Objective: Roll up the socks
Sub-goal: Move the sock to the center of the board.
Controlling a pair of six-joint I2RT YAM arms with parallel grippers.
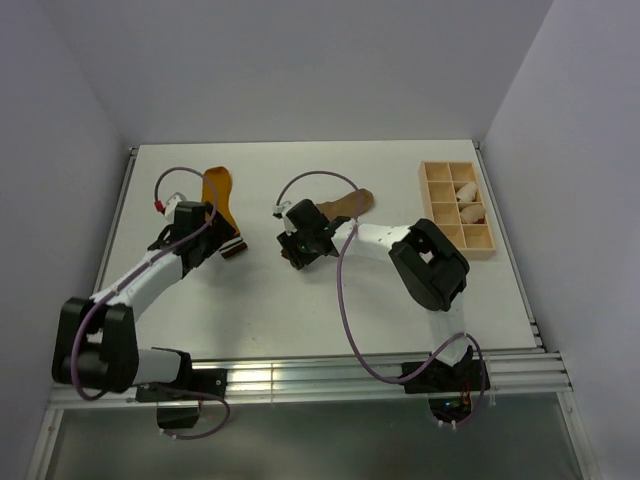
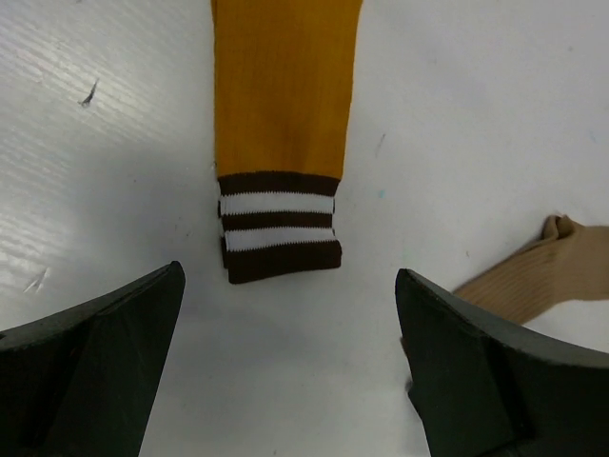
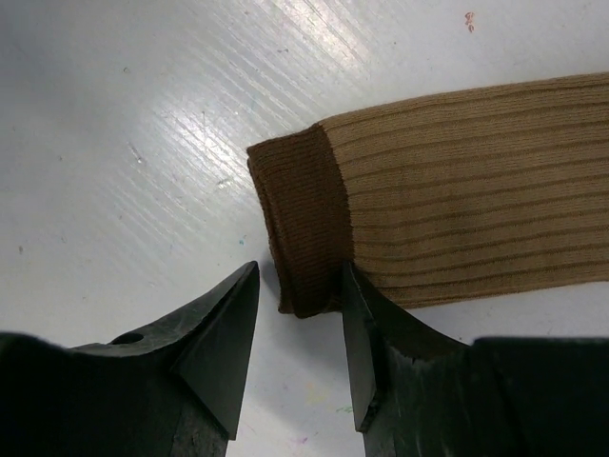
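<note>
The mustard-orange sock (image 1: 220, 192) (image 2: 285, 86) lies flat at the back left, its white and dark-brown striped cuff (image 2: 281, 228) pointing toward me. My left gripper (image 1: 215, 246) (image 2: 290, 276) hovers just short of that cuff, open wide with nothing between its fingers (image 2: 114, 333). To its right lies the tan-brown sock (image 1: 355, 203) (image 3: 476, 200) (image 2: 533, 276). My right gripper (image 1: 296, 250) (image 3: 300, 271) is open at its dark-brown cuff (image 3: 300, 219). One finger (image 3: 366, 333) touches the cuff's corner and the other stands apart from it.
A wooden compartment tray (image 1: 423, 200) sits at the back right with small cream-white rolled bundles (image 1: 467, 195) in it. The white table ends at raised rails on both sides, and grey walls close in all round.
</note>
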